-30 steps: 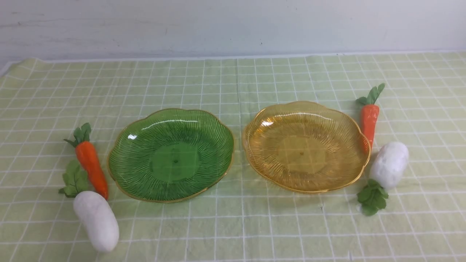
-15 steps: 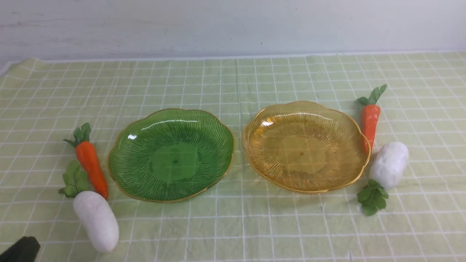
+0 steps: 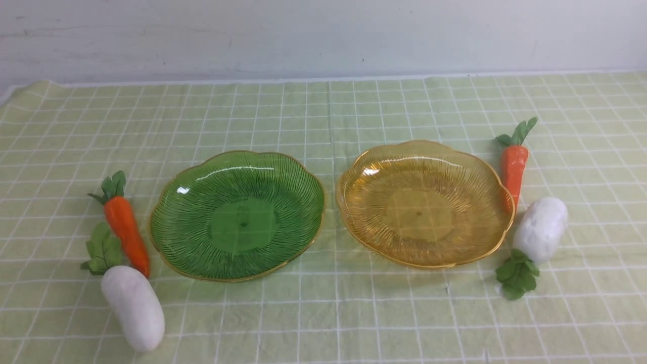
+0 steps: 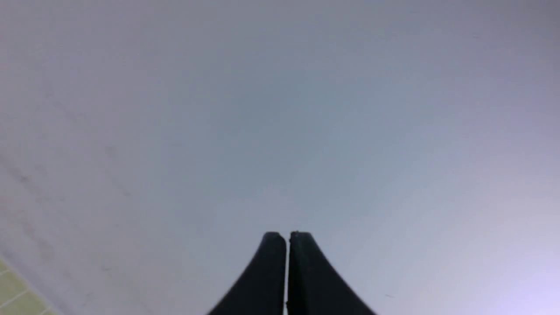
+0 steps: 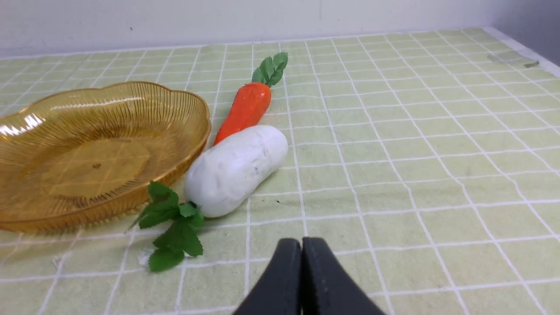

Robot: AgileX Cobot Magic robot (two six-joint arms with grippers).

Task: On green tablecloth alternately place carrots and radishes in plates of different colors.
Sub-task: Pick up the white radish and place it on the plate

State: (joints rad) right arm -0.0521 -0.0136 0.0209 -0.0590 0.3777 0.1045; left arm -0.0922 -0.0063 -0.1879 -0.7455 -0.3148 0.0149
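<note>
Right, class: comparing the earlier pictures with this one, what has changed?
A dark shape, probably the left tool, entered the front view's near left corner, then left it. The right-hand carrot seems tipped very slightly rightward at its leafy end. Nothing was grasped or released; plates and radishes stayed put.

1. The kind of place cannot be told for certain; home, lab or workshop is not settled by what shows.
2. A plain, pale wall [image 3: 323, 40] with faint marks and scuffs stands behind the tabletop.
3. A light green cloth [image 3: 313, 323] with a white grid covers the tabletop, giving a dining look, though it does not prove a kitchen.
</note>
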